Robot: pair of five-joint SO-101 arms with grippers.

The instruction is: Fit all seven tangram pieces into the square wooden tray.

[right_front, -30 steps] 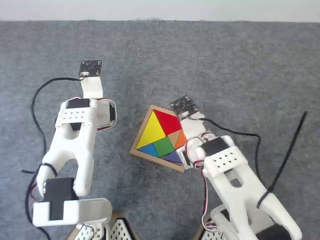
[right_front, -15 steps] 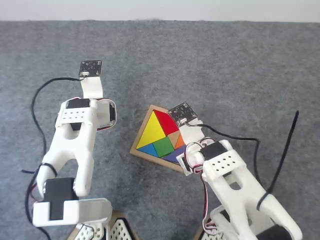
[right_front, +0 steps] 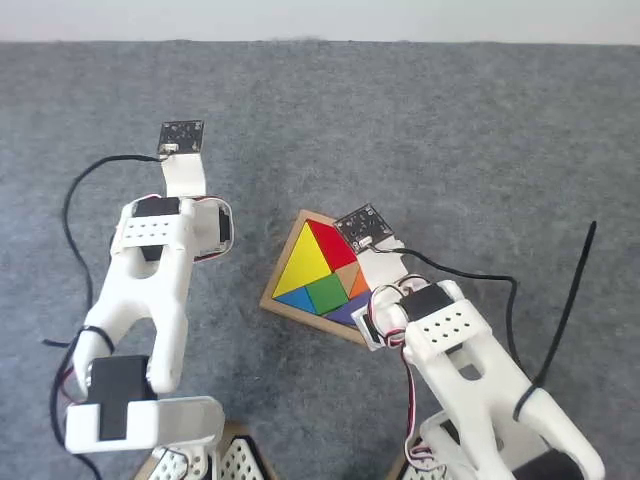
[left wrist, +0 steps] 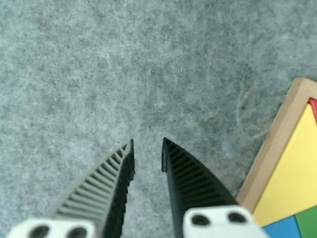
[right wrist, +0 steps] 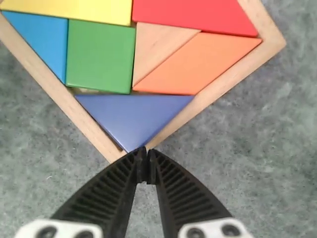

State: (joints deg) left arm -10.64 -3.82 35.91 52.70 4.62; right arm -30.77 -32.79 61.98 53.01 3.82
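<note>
— Right gripper (right wrist: 147, 166): fingers pressed together, tips touching, nothing pinched. It sits right at a corner of the wooden tray (right wrist: 228, 78), just off the point of the indigo triangle (right wrist: 133, 116). Agree?
— Agree. Left gripper (left wrist: 147, 144): fingers slightly apart, nothing between them, over grey carpet (left wrist: 99, 59), tray edge near.
— Tray position?
— On the carpet between the two arms, turned like a diamond in the high view. Seven pieces are inside: yellow triangle (right_front: 303, 262), red triangle (right wrist: 190, 15), blue triangle (right wrist: 42, 37), green square (right wrist: 100, 55), plain wood triangle (right wrist: 156, 47), orange parallelogram (right wrist: 198, 64) and the indigo one. There's a thin gap between the green square and the indigo triangle.
— Change from a second ago?
— Right arm shifted in toward the tray, and its wrist board now overlaps the red triangle's corner. Most of that came in the first half-second, barely any since. Left arm and tray are unchanged.
</note>
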